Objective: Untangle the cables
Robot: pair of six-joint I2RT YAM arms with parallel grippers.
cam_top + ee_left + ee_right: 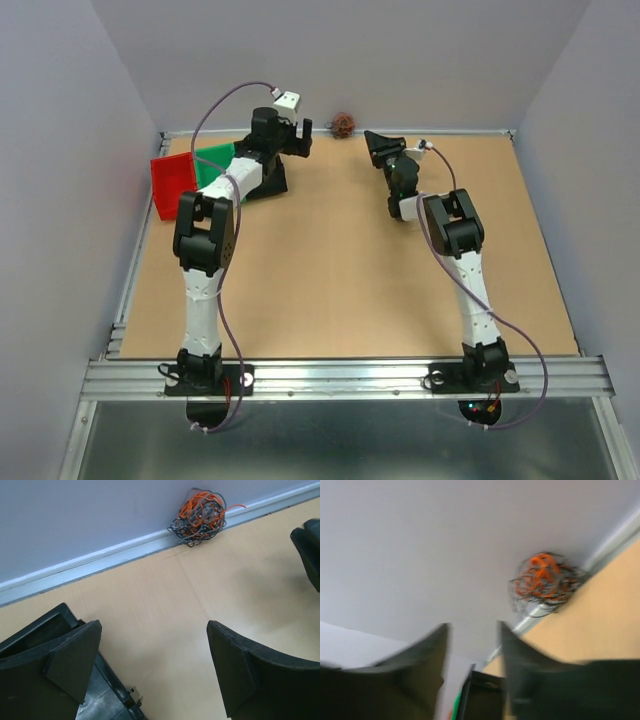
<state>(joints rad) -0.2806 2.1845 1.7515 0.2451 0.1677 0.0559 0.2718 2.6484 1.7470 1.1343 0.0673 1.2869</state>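
Observation:
A tangled ball of orange and dark grey cables (343, 125) lies against the back wall at the table's far edge. It shows in the left wrist view (198, 516) and, blurred, in the right wrist view (546, 584). My left gripper (303, 135) is open and empty, left of the ball and apart from it; its fingers (75, 655) are wide apart over bare table. My right gripper (375, 141) is open and empty, just right of the ball; its fingers (427, 655) stand apart in a blurred view.
A red bin (172, 183) and a green bin (212, 165) stand at the far left behind the left arm. A white camera block (287, 101) sits on the left wrist. The metal rail (90, 562) runs along the back wall.

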